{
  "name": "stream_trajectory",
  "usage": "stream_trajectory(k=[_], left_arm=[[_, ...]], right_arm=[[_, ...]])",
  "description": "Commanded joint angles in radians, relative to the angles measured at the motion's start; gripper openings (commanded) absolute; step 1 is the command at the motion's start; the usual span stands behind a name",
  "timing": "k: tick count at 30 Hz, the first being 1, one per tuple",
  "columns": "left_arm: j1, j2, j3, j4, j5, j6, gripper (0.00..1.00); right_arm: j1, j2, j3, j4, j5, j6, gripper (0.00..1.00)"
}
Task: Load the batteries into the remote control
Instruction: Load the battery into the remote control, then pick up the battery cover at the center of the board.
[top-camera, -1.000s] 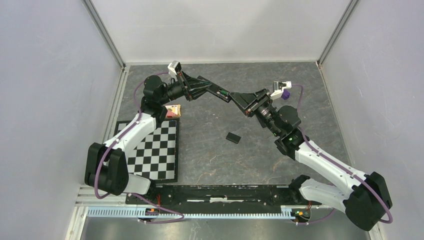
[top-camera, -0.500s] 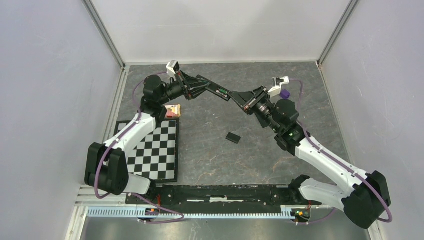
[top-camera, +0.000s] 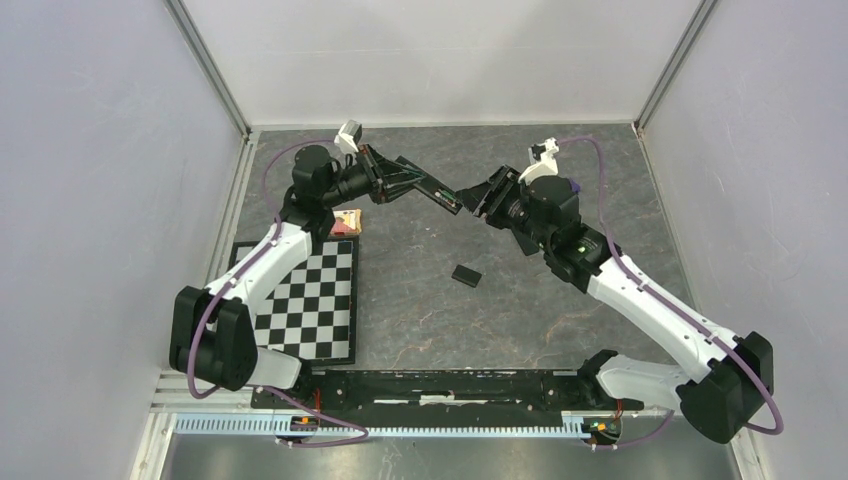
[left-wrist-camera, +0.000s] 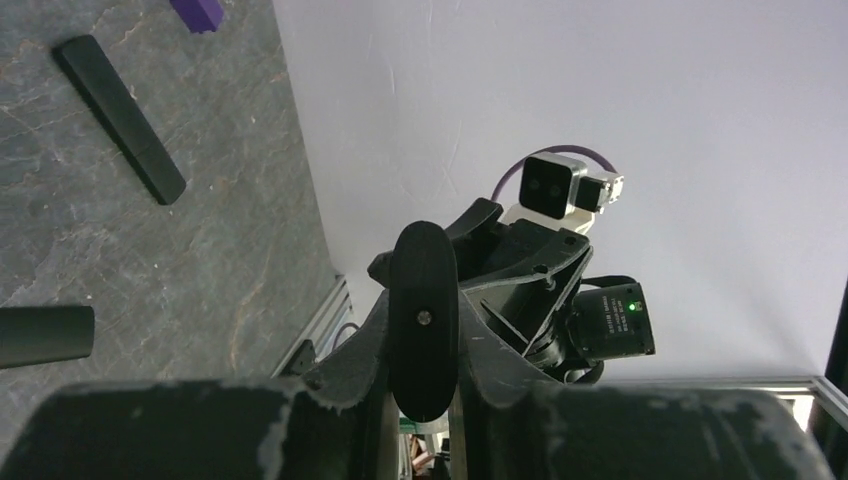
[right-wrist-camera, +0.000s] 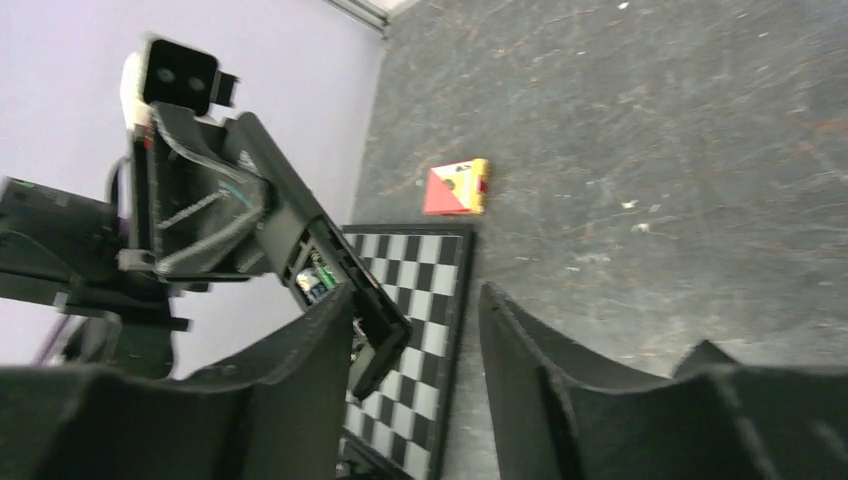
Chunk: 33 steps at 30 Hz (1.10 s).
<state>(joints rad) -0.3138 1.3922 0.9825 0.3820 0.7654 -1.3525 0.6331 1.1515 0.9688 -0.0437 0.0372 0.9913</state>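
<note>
The right jaws have rolled round at the tip of the remote control (top-camera: 432, 190) and now stand apart with nothing between them. In the right wrist view one finger (right-wrist-camera: 330, 330) sits just beside the remote's end; whether it touches I cannot tell. A second ago they met that end squarely, wrist turned towards the right edge. This looks like a let-go after a push at the bay, so a fresh approach is probably needed. The left jaws are clamped on the remote, holding it aloft over the far middle of the surface (top-camera: 420, 310), much as earlier. A speck of colour shows in the open bay (right-wrist-camera: 318, 280), too small to call a seated battery. The cover (top-camera: 466, 274) lies near the surface's middle, not yet fitted
</note>
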Motion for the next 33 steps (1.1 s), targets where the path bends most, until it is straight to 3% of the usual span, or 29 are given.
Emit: stream_trajectory(k=[1, 7, 10, 15, 16, 21, 26, 33], left_arm=[[-0.016, -0.06, 0.089, -0.044, 0.067, 0.11, 0.02], [-0.001, -0.068, 0.092, -0.232, 0.027, 0.314, 0.02], [0.01, -0.084, 0.079, -0.332, -0.026, 0.442, 0.02], [0.058, -0.122, 0.011, -0.448, -0.136, 0.537, 0.02], [0.073, -0.128, -0.004, -0.464, -0.153, 0.537, 0.02], [0.145, -0.115, -0.064, -0.489, -0.115, 0.529, 0.02], [0.158, -0.111, -0.069, -0.536, -0.107, 0.588, 0.02], [0.17, -0.082, -0.068, -0.555, -0.096, 0.609, 0.02]], right_arm=[[-0.006, -0.025, 0.026, -0.118, 0.098, -0.169, 0.59], [-0.009, -0.112, -0.004, 0.019, 0.057, -0.27, 0.83], [-0.013, -0.121, -0.006, 0.037, 0.017, -0.382, 0.88], [-0.017, -0.039, 0.044, -0.101, -0.074, -0.752, 0.89], [-0.017, -0.018, 0.043, -0.134, -0.104, -0.814, 0.98], [-0.016, 0.148, 0.034, -0.314, -0.171, -1.052, 0.98], [-0.013, 0.296, 0.007, -0.417, -0.265, -1.221, 0.83], [0.02, 0.431, 0.03, -0.471, -0.272, -1.326, 0.89]])
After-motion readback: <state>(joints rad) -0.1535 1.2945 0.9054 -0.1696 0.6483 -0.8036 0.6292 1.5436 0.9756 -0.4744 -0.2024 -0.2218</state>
